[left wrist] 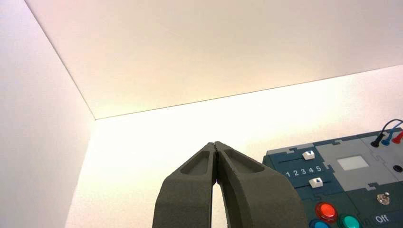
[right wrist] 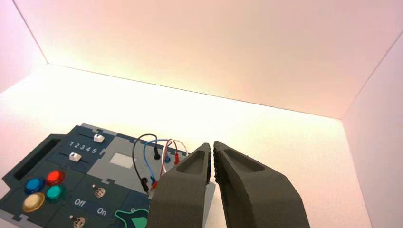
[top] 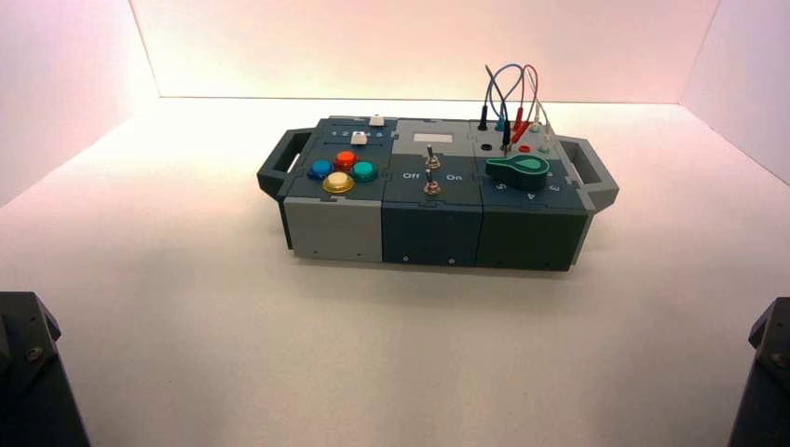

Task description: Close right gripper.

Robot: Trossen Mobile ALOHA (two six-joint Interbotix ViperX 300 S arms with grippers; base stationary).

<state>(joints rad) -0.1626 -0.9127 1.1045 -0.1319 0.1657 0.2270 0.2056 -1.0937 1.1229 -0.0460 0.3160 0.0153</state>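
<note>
My right gripper [right wrist: 211, 143] hangs in the air in front of the box [top: 438, 200] and above its right end, touching nothing. Its fingers stand almost together, with only a thin slit between the pads, and hold nothing. Past it, the right wrist view shows the box's wires [right wrist: 152, 156] and the green knob [right wrist: 135, 221]. My left gripper [left wrist: 216, 143] is shut and empty, with its tips touching, parked in front of the box's left end. In the high view only dark parts of the two arms show, in the bottom corners.
The box stands mid-table with a handle at each end [top: 279, 163]. It bears coloured buttons [top: 343, 169], two white sliders [top: 366, 130], two toggle switches [top: 431, 172] lettered Off and On, and looped wires [top: 510, 98]. White walls enclose the table.
</note>
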